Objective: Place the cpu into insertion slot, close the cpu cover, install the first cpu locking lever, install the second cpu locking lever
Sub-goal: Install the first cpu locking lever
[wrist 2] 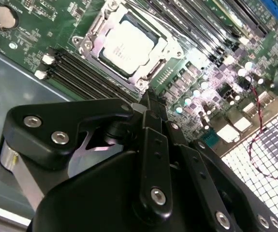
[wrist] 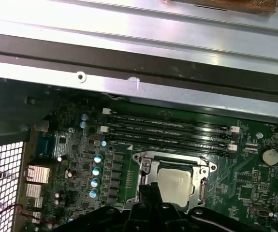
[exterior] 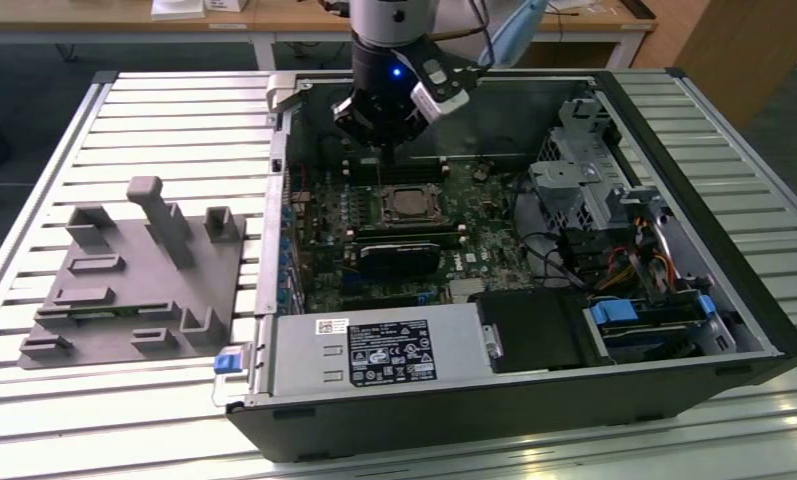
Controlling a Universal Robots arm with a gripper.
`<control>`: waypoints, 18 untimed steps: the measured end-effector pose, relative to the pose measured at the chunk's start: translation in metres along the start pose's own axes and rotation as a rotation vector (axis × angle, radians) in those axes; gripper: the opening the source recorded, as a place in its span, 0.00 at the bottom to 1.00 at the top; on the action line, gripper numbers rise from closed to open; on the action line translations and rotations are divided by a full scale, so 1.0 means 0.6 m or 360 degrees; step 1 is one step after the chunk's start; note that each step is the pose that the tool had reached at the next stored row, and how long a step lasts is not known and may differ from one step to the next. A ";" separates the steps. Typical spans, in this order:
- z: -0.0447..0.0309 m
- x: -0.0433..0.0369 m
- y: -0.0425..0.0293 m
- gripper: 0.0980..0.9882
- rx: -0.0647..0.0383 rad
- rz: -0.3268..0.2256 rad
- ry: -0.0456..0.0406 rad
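- The pincer [wrist 2: 151, 101] fills the foreground in both wrist views. Its black tips are drawn together into one narrow point, with nothing between them.
- That point sits just beside the edge of the cpu cover [wrist 2: 91, 46]. You cannot tell whether it touches the metal.
- The cpu [wrist 2: 127, 43] lies flat in the insertion slot [wrist 2: 129, 18], its pale face showing through the cover's window.
- The cover is down, framing the chip on all sides.
- Long black memory slots [wrist 2: 80, 70] run alongside the socket.
- In the exterior view the arm reaches down into the open computer case [exterior: 718, 300].
- A grey fixture [exterior: 131, 270] rests on the slatted surface [exterior: 171, 120] at the exterior view's left.
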State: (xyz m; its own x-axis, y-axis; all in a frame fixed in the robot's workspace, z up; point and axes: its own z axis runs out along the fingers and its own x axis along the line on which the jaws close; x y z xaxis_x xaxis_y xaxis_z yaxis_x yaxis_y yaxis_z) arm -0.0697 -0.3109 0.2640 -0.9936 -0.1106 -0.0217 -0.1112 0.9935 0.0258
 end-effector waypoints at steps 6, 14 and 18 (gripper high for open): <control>0.003 0.025 0.003 0.01 0.0000 0.0004 0.0000; 0.006 0.035 0.014 0.01 0.0000 0.0004 0.0000; 0.009 0.034 0.025 0.01 0.0000 0.0014 0.0000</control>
State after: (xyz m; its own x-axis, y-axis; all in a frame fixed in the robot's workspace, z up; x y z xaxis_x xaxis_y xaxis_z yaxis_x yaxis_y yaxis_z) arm -0.0914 -0.2979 0.2586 -0.9946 -0.1017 -0.0217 -0.1023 0.9944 0.0257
